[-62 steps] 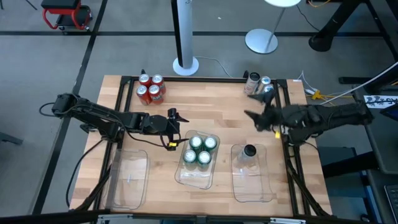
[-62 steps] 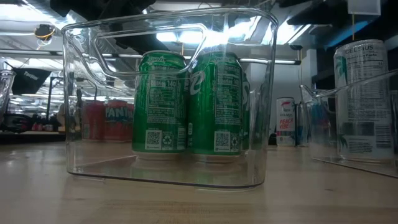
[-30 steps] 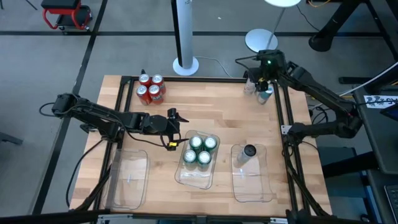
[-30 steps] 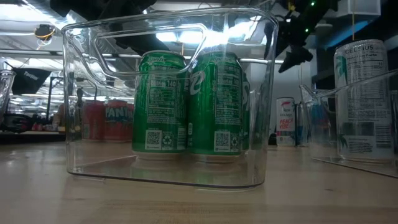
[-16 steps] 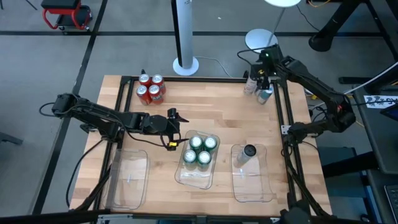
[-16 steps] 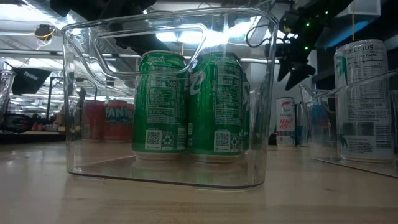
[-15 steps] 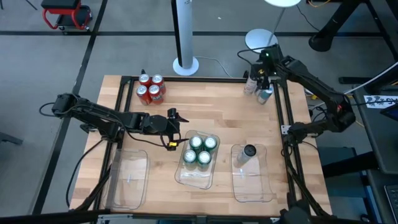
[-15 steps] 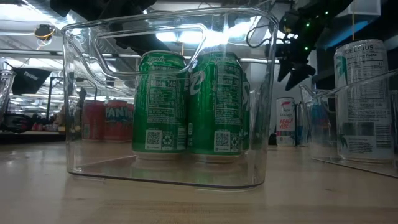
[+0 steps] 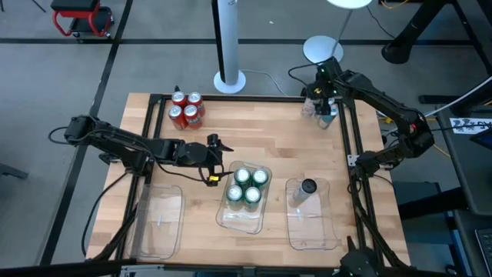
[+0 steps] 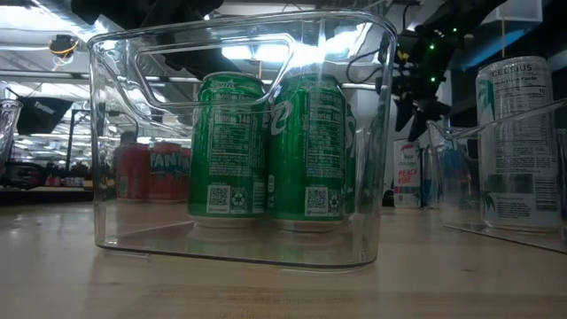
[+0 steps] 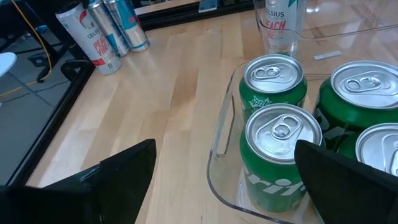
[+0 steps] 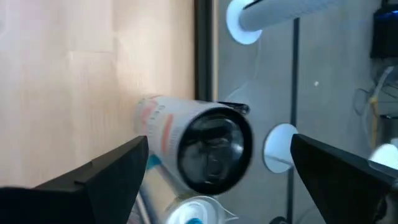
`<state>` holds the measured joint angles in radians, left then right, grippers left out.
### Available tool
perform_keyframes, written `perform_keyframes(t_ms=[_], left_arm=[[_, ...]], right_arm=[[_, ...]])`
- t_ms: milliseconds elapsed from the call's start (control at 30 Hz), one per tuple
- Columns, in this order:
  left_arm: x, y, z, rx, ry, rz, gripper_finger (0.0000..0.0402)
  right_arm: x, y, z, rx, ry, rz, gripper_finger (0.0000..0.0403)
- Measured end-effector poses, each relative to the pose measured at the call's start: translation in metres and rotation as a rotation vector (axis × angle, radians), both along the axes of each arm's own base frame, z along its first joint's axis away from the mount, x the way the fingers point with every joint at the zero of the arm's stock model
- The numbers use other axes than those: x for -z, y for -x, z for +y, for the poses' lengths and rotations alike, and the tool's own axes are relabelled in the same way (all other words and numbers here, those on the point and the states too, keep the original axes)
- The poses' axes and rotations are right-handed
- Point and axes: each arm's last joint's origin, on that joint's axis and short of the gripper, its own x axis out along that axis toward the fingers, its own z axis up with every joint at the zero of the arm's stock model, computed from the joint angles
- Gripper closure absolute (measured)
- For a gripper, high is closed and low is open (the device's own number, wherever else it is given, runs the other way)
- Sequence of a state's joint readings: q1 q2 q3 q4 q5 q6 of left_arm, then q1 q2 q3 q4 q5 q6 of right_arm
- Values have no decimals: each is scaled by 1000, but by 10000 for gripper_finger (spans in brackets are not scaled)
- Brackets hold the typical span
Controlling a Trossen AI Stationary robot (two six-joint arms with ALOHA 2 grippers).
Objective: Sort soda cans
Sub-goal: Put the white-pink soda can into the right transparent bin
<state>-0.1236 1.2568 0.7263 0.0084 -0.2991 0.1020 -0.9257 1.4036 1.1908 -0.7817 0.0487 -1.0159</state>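
Four green cans stand in the middle clear tray, and they also show up close in the left wrist view. Four red cans stand near the far edge. One silver can stands in the right tray. More silver cans stand at the far right corner. My right gripper hangs open above them, with a finger on either side of one can and not touching it. My left gripper is open and rests beside the middle tray.
An empty clear tray lies at the near left. A dark metal frame runs along the table's edges, close to the corner cans. A white lamp pole and base stand past the far edge. Bare wood lies between the trays and the far edge.
My right gripper has swung from beside the right tray to the far right corner. In the last second it has come down toward the silver cans there and stayed open. The left arm and all the cans have kept still.
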Motion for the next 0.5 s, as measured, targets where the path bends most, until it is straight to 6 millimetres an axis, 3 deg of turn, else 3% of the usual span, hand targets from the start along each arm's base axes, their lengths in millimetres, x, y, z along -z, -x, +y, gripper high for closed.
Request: perform_keyframes(t_ms=[500], left_arm=[[0, 0, 0, 2, -5, 0, 31]], right_arm=[[15, -1, -11, 43, -49, 32, 10]])
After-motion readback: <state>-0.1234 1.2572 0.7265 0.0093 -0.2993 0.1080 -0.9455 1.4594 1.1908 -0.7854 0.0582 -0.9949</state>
